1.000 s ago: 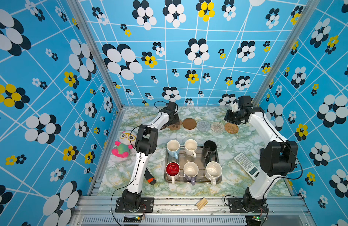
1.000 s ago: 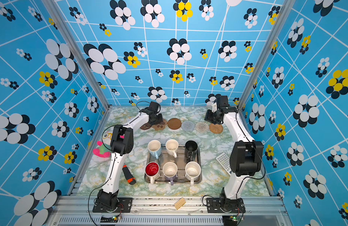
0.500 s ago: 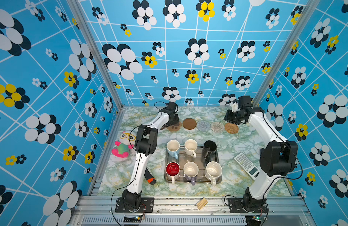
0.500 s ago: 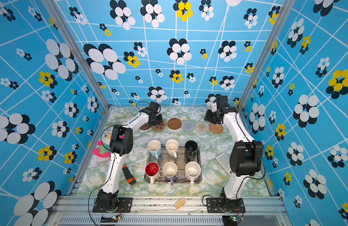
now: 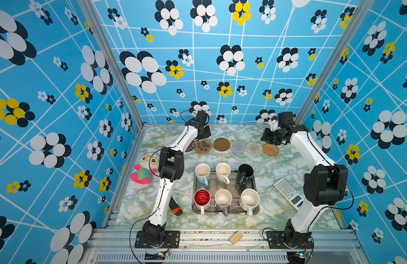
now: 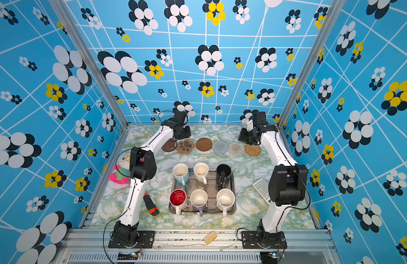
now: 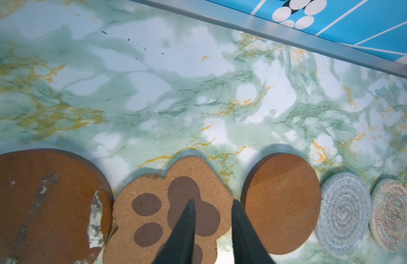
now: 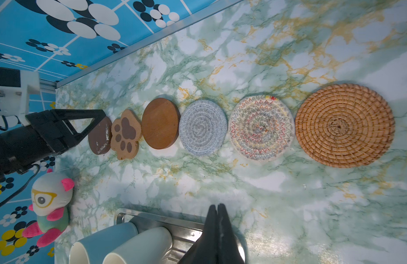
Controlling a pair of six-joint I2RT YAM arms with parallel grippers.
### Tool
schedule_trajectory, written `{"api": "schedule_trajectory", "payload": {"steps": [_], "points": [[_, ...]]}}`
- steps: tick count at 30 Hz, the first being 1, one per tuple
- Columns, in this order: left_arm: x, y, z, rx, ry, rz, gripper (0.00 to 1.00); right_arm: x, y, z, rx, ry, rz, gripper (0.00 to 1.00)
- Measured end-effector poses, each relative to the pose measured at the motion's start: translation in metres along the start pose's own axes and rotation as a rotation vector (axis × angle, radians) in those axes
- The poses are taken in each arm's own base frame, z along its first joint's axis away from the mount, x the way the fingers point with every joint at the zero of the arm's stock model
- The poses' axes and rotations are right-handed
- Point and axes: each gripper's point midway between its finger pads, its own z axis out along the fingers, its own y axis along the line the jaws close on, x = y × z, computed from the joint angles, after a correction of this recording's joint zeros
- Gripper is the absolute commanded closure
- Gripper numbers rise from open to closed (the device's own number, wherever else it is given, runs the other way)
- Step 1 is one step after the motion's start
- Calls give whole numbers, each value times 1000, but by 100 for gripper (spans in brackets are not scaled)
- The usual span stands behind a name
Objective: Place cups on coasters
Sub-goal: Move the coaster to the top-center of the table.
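Six coasters lie in a row at the back: a scuffed dark brown disc (image 7: 44,205), a tan paw (image 7: 152,189), a brown disc (image 5: 221,144), a grey woven one (image 5: 237,146), a whitish woven one (image 5: 254,148) and a rattan round (image 5: 270,149). Six cups stand on the steel tray (image 5: 234,182): light blue (image 5: 202,172), cream (image 5: 223,171), black (image 5: 245,172), red inside (image 5: 202,198), lavender (image 5: 223,198), cream (image 5: 250,200). My left gripper (image 7: 212,201) hovers open over the paw's edge, holding nothing. My right gripper (image 8: 217,205) is shut and empty beside the rattan round.
A plush toy (image 5: 144,170) lies by the left wall behind my left arm. A black and orange tool (image 5: 176,208) lies left of the tray and a calculator (image 5: 288,193) right of it. A wooden block (image 5: 235,237) rests on the front rail.
My left gripper's jaws have parted above the paw coaster. My left arm has risen, and the right gripper stays shut.
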Motion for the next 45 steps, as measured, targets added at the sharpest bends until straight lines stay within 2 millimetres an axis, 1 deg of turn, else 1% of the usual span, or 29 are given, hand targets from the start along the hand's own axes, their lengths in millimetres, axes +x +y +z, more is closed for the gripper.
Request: {"api": "schedule_trajectory", "payload": {"steps": [2, 4, 7, 12, 14, 17, 18, 19, 22, 25, 28, 31, 33, 35, 39, 42, 45], "points": [[-3, -9, -4, 28, -7, 9, 70, -1, 5, -1, -16, 1, -4, 100], [-5, -18, -7, 60, -14, 23, 69, -6, 13, -1, -39, -6, -11, 100], [-4, -28, -8, 101, -8, 41, 67, -22, 28, 3, -87, -19, -21, 100], [-5, -39, -9, 157, -9, 67, 63, -57, 53, 17, -153, -49, -54, 100], [-7, -41, -10, 169, -13, 72, 60, -63, 59, 26, -174, -44, -58, 100], [-10, -42, -11, 186, -21, 77, 58, -70, 69, 45, -208, -31, -60, 100], [-11, -42, -11, 190, -23, 77, 52, -71, 72, 53, -217, -23, -60, 100], [-12, -42, -11, 195, -24, 78, 50, -71, 76, 61, -228, -16, -63, 100], [-14, -42, -12, 210, -26, 81, 45, -65, 84, 90, -249, 23, -65, 100], [-16, -43, -13, 225, -30, 80, 43, -60, 92, 116, -270, 51, -62, 100], [-18, -43, -14, 242, -30, 78, 42, -63, 97, 133, -295, 55, -46, 100], [-21, -45, -15, 264, -37, 79, 39, -70, 101, 142, -325, 40, -25, 100], [-24, -46, -16, 279, -43, 77, 38, -75, 103, 147, -346, 29, -9, 94], [-27, -45, -16, 290, -51, 76, 38, -79, 106, 151, -370, 16, 4, 90], [-32, -45, -17, 307, -63, 76, 37, -87, 111, 159, -411, -10, 23, 79], [-37, -47, -17, 327, -82, 83, 36, -93, 114, 166, -438, -28, 38, 76], [-37, -49, -10, 350, -84, 86, 36, -100, 116, 174, -464, -49, 52, 74]]}}
